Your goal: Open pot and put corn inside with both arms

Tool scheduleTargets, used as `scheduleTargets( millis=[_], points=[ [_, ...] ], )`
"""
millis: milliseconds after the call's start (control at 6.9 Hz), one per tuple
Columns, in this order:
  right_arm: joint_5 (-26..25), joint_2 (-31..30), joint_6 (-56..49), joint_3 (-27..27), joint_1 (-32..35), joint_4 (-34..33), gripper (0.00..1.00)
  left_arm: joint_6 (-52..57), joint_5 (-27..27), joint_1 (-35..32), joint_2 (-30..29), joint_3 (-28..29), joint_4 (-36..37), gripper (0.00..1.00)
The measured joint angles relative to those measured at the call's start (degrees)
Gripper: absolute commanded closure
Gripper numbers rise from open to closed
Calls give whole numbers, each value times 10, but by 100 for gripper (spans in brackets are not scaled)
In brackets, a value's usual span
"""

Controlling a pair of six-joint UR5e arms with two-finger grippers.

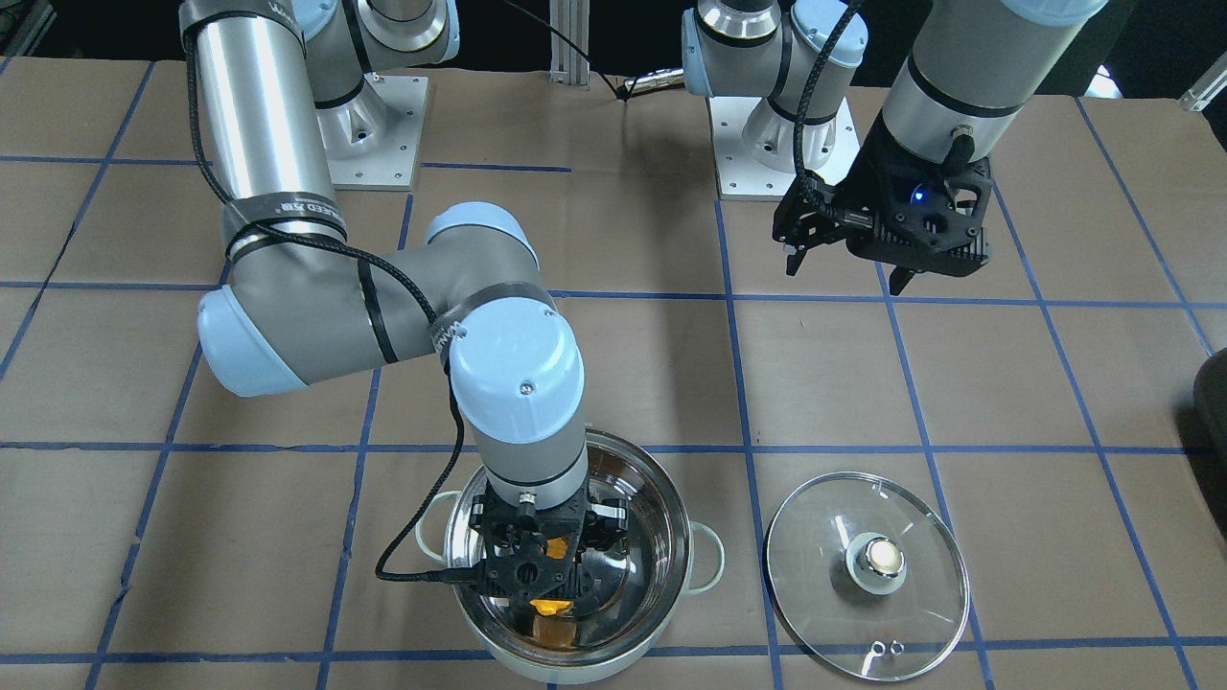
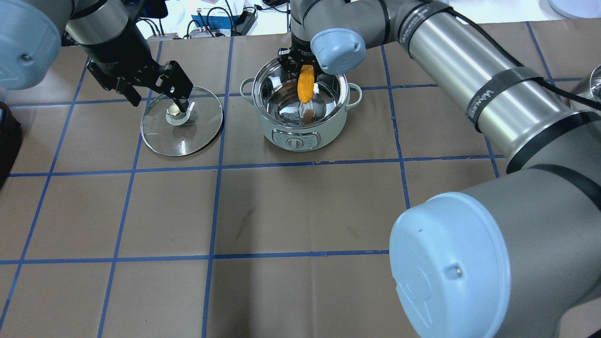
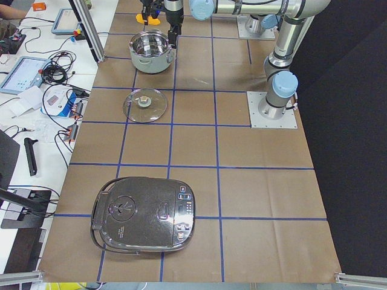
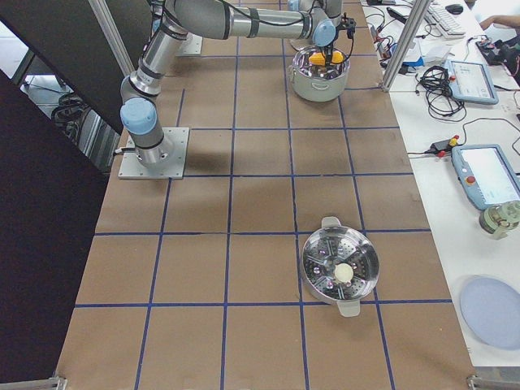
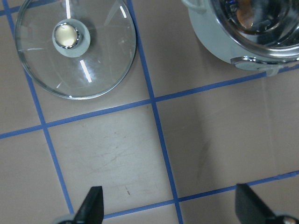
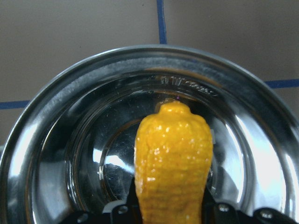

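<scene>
The steel pot [image 1: 671, 537] stands open on the table, its pale wall facing the overhead view [image 2: 300, 138]. My right gripper [image 2: 305, 75] is shut on the yellow-orange corn [image 2: 306, 87] and holds it tip-down inside the pot's opening, above the mirror bottom. The right wrist view shows the corn [image 6: 173, 158] over the pot's inside [image 6: 65, 154]. The glass lid [image 1: 868, 575] lies flat beside the pot. My left gripper [image 1: 848, 273] is open and empty, raised near its arm's base. The left wrist view shows its gripper [image 5: 170, 207] above bare table, with the lid [image 5: 74, 46] and the pot [image 5: 224, 42] beyond it.
A dark rice cooker [image 3: 142, 214] sits at the table's left end. A steel steamer pot [image 4: 340, 266] sits toward the right end. Blue tape marks a grid on the brown table [image 2: 300, 211]. Cables and tablets lie off the table's far side.
</scene>
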Motion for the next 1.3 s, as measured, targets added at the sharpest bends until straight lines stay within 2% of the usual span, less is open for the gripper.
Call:
scheduleTargets(
  millis=[145, 290, 435, 725, 870, 1014, 1304],
  points=[
    [-1, 20, 1, -1, 7, -15, 63, -12, 7, 0, -1, -1, 0, 0],
    [-2, 33, -4, 0, 10, -23, 9, -17, 9, 0, -1, -1, 0, 0],
    [-9, 39, -12, 4, 11, -26, 0, -18, 10, 1, -1, -1, 1, 0],
    [-23, 34, -21, 14, 11, -26, 0, -18, 9, 2, -1, -2, 1, 0],
    [-23, 10, -24, 15, 11, -19, 0, -18, 8, 3, -2, -3, 1, 0],
    [-21, -32, -28, 17, 9, 11, 0, -18, 7, 4, -2, -2, 2, 0],
    [-20, -143, -40, 25, -19, 140, 0, -17, 6, 5, -2, -2, 3, 0]
  ],
)
